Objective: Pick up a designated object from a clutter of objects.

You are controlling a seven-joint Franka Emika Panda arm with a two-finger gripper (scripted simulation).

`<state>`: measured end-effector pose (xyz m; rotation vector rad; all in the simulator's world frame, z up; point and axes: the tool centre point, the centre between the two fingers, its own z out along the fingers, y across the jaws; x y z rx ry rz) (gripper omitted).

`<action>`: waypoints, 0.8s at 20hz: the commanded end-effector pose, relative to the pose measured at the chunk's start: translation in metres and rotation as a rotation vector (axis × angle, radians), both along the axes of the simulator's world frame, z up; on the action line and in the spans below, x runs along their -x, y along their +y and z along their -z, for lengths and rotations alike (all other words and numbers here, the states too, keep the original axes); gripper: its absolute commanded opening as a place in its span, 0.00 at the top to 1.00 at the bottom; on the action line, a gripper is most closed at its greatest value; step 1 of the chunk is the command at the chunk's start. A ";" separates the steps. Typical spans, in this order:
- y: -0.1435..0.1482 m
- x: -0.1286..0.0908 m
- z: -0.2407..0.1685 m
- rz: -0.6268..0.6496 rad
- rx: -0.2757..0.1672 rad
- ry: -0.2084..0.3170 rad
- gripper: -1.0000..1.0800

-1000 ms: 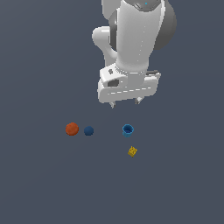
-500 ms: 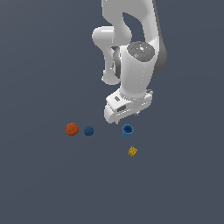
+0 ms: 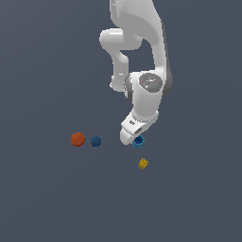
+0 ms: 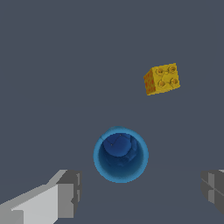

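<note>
Exterior view: arm (image 3: 142, 56) bent low over desk (image 3: 47, 198), claw (image 4: 140, 188) spread wide, empty, straddling bright blue cup (image 4: 120, 154) for a grasp. Cup upright, just beside yellow block (image 4: 162, 79); orange ball (image 3: 78, 139) and dark blue ball (image 3: 96, 141) close together.

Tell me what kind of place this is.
Most likely a simulated test scene, not a real room: a featureless dark grey floor, a smooth white robot arm, and a few toy-like items, including a blue cup and a yellow studded block.
</note>
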<state>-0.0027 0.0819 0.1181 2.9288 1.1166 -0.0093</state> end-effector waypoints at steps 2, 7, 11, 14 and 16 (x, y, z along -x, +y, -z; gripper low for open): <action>0.004 0.004 0.016 -0.054 -0.005 -0.002 0.04; 0.006 0.008 0.027 -0.091 -0.009 -0.003 0.04; 0.006 0.008 0.027 -0.090 -0.008 -0.001 0.04; 0.006 0.008 0.032 -0.090 -0.008 -0.002 0.04; 0.006 0.008 0.038 -0.091 -0.008 -0.002 0.04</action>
